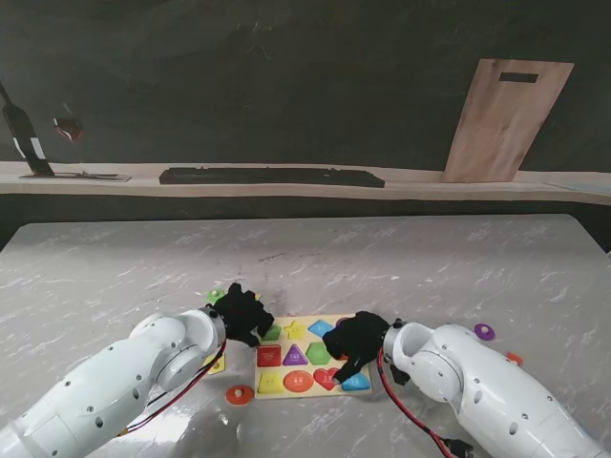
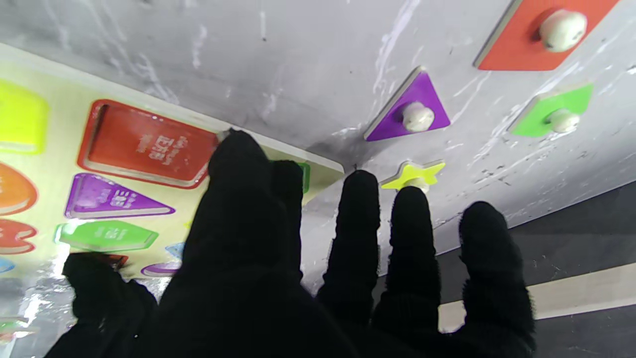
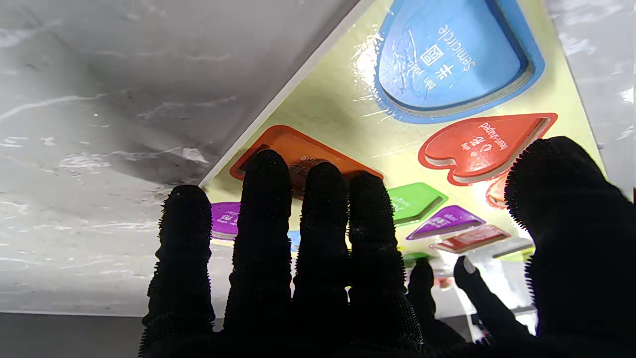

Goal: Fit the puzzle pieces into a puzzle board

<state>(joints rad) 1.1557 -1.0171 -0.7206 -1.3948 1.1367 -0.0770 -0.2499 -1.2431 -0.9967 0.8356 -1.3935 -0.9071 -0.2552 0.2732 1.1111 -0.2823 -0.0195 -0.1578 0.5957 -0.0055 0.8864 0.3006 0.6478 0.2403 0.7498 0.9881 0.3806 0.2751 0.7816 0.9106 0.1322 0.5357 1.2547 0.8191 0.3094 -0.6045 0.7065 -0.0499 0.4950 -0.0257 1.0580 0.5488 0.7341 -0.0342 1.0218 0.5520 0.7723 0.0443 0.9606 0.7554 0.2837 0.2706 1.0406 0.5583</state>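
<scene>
On the left, our black-gloved left hand (image 1: 242,313) rests at the far left corner of the pale yellow wooden puzzle board (image 1: 311,392), fingers spread, gripping nothing. The board lies near us on the grey marbled worktop (image 1: 382,267), its recesses apparently unfilled. Loose pieces, a purple triangle (image 2: 410,112) and a yellow star (image 2: 413,174), lie just beyond those fingers. Our right hand (image 1: 355,345) hovers spread and empty over the board's right side. A careless sweep could nudge the board or scatter pieces; the small knobs may slip from gloved fingers.
</scene>
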